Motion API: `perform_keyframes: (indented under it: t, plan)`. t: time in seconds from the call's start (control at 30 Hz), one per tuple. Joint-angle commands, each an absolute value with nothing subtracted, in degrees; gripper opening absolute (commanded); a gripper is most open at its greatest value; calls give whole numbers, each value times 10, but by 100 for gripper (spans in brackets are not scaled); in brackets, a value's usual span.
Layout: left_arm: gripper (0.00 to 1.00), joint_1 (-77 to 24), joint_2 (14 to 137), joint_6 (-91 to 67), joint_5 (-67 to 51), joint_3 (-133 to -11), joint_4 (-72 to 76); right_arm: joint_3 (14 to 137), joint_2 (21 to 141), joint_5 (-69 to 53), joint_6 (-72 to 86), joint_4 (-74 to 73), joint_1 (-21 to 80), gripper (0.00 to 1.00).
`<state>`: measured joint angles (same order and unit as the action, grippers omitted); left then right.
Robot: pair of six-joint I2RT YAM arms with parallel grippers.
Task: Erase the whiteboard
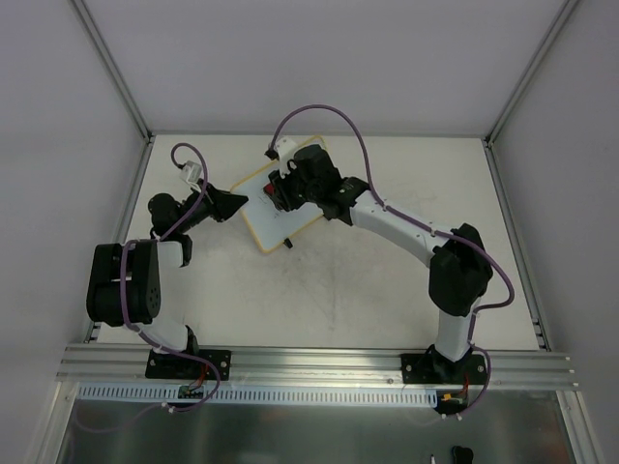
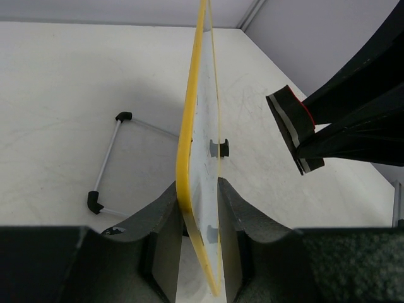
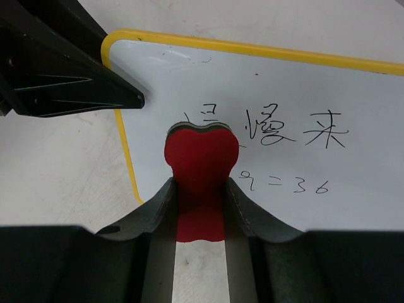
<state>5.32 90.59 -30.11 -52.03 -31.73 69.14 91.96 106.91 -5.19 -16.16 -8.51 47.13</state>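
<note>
Two lines of handwriting (image 3: 293, 134) — lower one ending "36" — mark the whiteboard (image 3: 189, 76).

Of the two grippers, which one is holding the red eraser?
The right gripper: its jaws are shut on the red eraser, in front of the written whiteboard. The left gripper instead clamps the whiteboard's yellow edge and holds no eraser.
</note>
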Motion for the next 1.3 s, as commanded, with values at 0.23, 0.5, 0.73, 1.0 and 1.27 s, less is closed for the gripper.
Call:
perform_keyframes:
  t: [0.23, 0.5, 0.73, 1.0, 1.27]
  plan:
    - [21, 60, 934, -291, -529, -339, 718, 818, 1082, -13, -168, 142, 487, 0]
    - [11, 63, 941, -299, -539, -346, 722, 793, 1092, -9, -180, 207, 496, 0]
    - [0, 65, 947, -300, -544, -350, 719, 804, 1107, -4, -186, 227, 506, 0]
    - [0, 65, 954, -305, -548, -352, 725, 781, 1127, 26, -191, 308, 519, 0]
    - [0, 66, 956, -310, -555, -352, 735, 799, 1157, 55, -185, 332, 521, 0]
